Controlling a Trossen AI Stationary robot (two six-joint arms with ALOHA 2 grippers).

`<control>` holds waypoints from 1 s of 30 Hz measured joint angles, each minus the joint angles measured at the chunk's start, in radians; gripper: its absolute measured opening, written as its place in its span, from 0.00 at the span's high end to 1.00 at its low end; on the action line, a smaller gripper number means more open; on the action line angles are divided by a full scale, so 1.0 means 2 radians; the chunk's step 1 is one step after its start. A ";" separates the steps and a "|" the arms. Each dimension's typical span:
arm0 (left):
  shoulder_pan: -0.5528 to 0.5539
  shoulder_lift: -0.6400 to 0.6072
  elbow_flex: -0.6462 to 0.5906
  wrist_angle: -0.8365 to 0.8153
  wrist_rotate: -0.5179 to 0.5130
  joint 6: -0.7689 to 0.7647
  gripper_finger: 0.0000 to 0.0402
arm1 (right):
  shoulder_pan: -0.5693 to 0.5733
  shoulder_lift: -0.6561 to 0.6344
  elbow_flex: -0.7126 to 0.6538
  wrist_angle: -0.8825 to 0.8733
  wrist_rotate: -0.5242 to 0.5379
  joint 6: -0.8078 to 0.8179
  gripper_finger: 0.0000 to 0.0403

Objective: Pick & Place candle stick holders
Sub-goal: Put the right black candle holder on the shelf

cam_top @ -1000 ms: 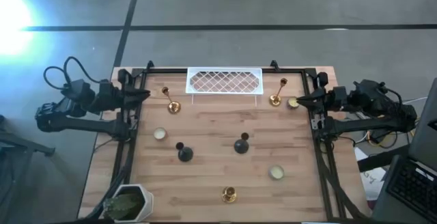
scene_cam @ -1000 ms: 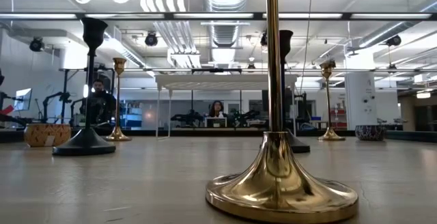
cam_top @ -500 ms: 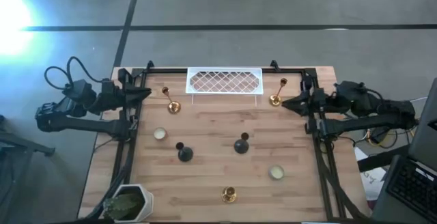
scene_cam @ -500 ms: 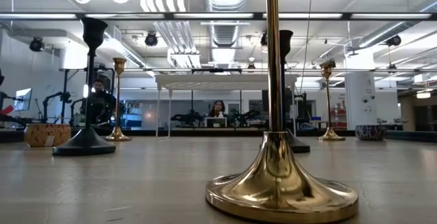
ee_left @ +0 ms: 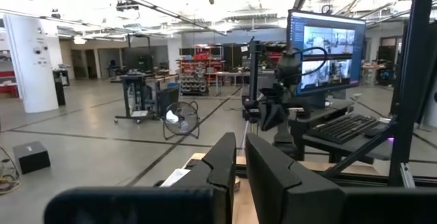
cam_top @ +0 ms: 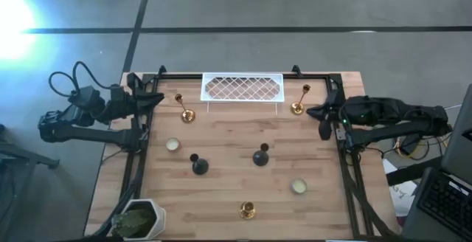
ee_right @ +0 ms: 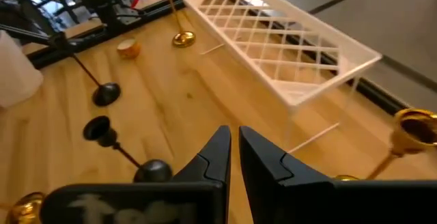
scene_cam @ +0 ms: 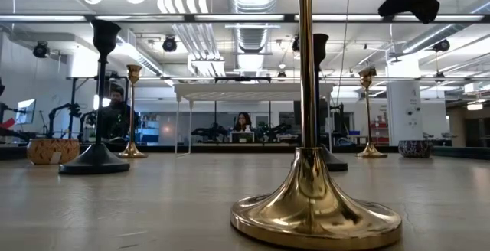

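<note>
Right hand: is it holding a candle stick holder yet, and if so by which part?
Nothing is held. The right hand hangs shut and empty beside the gold holder by the tray; the left hand is empty too.

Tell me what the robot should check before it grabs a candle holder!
1. Right gripper empty: ok, its fingers are nearly together with nothing between them.
2. Left gripper out of the way: ok, waiting at the table's left edge.
3. Tall shiny gold candlestick with round base beside the right gripper standing upright: ok.
4. White lattice tray free of holders: ok.
5. Two black bulb-based candlesticks upright in the middle of the wooden table: ok.
6. Fingers lined up on the gold stem: not ok, not yet.
</note>
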 joint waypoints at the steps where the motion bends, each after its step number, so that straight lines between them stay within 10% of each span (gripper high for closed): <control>1: 0.000 0.001 0.000 0.000 0.000 0.002 0.90 | 0.006 0.006 -0.004 0.010 0.003 0.002 0.93; 19: 0.000 -0.008 0.000 -0.008 0.008 0.028 0.90 | 0.046 0.152 -0.022 0.102 -0.092 -0.008 0.93; 30: 0.000 -0.009 0.000 -0.008 0.007 0.046 0.90 | 0.146 0.184 -0.042 0.109 0.010 0.076 0.93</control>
